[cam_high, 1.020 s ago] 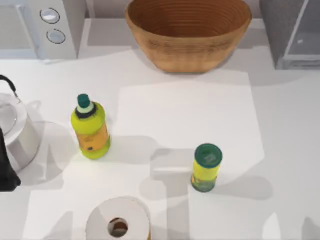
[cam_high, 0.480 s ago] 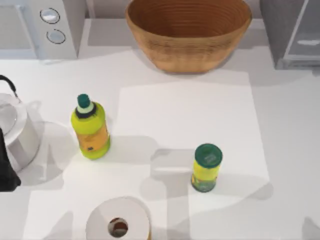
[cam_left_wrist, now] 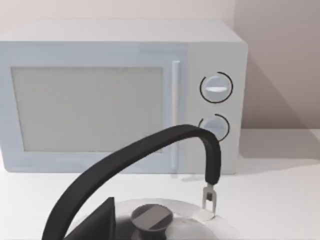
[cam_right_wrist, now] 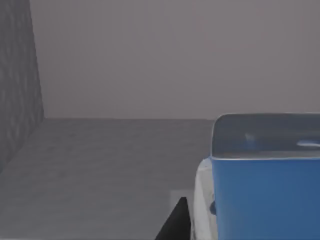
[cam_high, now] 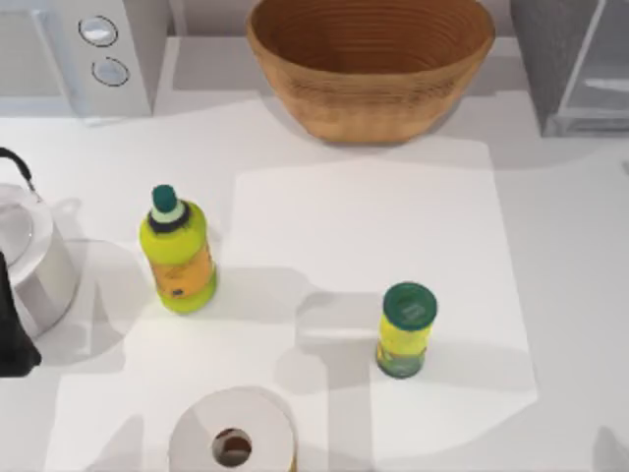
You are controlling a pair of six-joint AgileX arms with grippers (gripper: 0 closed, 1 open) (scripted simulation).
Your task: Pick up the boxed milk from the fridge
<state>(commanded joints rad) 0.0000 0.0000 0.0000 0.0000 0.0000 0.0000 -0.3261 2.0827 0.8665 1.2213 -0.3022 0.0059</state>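
Note:
The boxed milk [cam_right_wrist: 265, 185] stands close in the right wrist view, its bright blue face and a strip of white side showing. A dark part of my right gripper [cam_right_wrist: 175, 224] sits right beside the carton's white side; I cannot tell whether it touches. Around them is the inside of the fridge [cam_right_wrist: 17, 80], with a speckled grey wall and a pale back. In the top view the fridge [cam_high: 555, 59] stands at the table's back right corner. My left arm [cam_high: 10, 329] is parked at the left edge by the kettle.
A metal kettle [cam_high: 25, 256] with a black handle [cam_left_wrist: 150, 150] stands at the left, with a white microwave [cam_high: 79, 49] behind it. A wicker basket [cam_high: 369, 59] is at the back middle. A yellow-green bottle [cam_high: 179, 258], a green-lidded can [cam_high: 405, 332] and a paper roll [cam_high: 234, 438] stand on the table.
The lit patch and the shadows on the table's right side have shifted to the right. A pale spot in the fridge opening has moved right. The table's objects and the left arm have not moved.

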